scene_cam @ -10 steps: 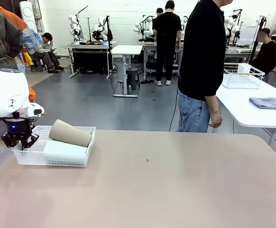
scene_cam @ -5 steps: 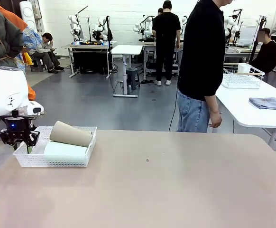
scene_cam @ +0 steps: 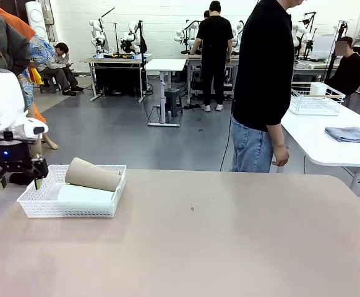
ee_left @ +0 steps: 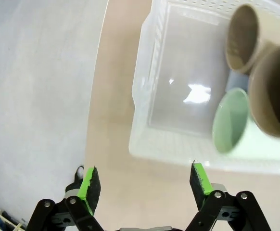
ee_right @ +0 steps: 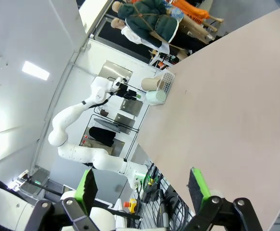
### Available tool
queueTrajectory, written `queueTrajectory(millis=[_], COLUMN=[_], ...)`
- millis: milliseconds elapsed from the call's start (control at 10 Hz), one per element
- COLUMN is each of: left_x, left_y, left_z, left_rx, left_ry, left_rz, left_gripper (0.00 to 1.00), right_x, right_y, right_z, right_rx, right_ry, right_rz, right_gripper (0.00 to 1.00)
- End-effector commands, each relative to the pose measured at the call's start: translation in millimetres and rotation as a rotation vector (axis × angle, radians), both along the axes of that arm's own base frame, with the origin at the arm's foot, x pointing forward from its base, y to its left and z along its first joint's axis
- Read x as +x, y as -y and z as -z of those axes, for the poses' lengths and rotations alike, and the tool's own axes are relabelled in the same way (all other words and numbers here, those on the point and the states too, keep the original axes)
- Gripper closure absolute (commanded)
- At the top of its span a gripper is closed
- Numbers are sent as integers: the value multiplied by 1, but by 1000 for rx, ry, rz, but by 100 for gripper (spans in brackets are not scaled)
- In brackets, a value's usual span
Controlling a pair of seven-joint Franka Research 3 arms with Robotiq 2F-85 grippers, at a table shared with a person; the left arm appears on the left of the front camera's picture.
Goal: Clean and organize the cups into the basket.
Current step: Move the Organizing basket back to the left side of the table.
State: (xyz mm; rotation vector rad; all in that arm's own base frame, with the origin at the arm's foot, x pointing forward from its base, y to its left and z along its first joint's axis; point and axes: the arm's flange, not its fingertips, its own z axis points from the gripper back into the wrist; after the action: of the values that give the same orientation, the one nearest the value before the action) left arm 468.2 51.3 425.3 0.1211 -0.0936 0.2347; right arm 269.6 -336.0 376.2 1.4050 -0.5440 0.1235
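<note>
With the cups (scene_cam: pixel 92 174) lying in the basket (scene_cam: pixel 68 209) at left, the left gripper (scene_cam: pixel 19 180) is held open and empty above its end; the right gripper (ee_right: pixel 142 185) is open too, so only withdrawal seems required.

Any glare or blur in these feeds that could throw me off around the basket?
Left wrist view: bright ceiling-light glare on the basket floor; the cups are slightly soft, and the left gripper is open and empty. Front view: even lighting, sharp basket, faint shadows. Right wrist view: rolled sideways with wide-angle bend; the right gripper is open.
</note>
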Motion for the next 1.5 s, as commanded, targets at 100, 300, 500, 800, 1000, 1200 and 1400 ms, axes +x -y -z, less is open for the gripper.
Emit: queueTrajectory(millis=[100, 300, 500, 800, 1000, 1200, 1400], left_x=[-79, -120, -152, -134, -134, -134, -137], left_y=[28, 42, 50, 49, 49, 49, 51], left_z=[-44, -59, -56, -79, -79, -79, -79], left_rx=[-3, -14, -20, -6, -6, -6, 3], left_ry=[139, 208, 188, 198, 198, 198, 188], left_rz=[-16, -38, -45, -20, -20, -20, -18], left_gripper=[11, 11, 11, 11, 11, 11, 11], right_x=[-1, -1, -1, -1, -1, -1, -1], right_y=[-1, -1, -1, -1, -1, -1, -1], right_z=[-2, -2, -2, -2, -2, -2, -2], right_rx=[-7, -7, -7, -7, -7, -7, -7], right_ry=[3, 3, 3, 3, 3, 3, 3], right_rz=[5, 5, 5, 5, 5, 5, 5], right_gripper=[0, 0, 0, 0, 0, 0, 0])
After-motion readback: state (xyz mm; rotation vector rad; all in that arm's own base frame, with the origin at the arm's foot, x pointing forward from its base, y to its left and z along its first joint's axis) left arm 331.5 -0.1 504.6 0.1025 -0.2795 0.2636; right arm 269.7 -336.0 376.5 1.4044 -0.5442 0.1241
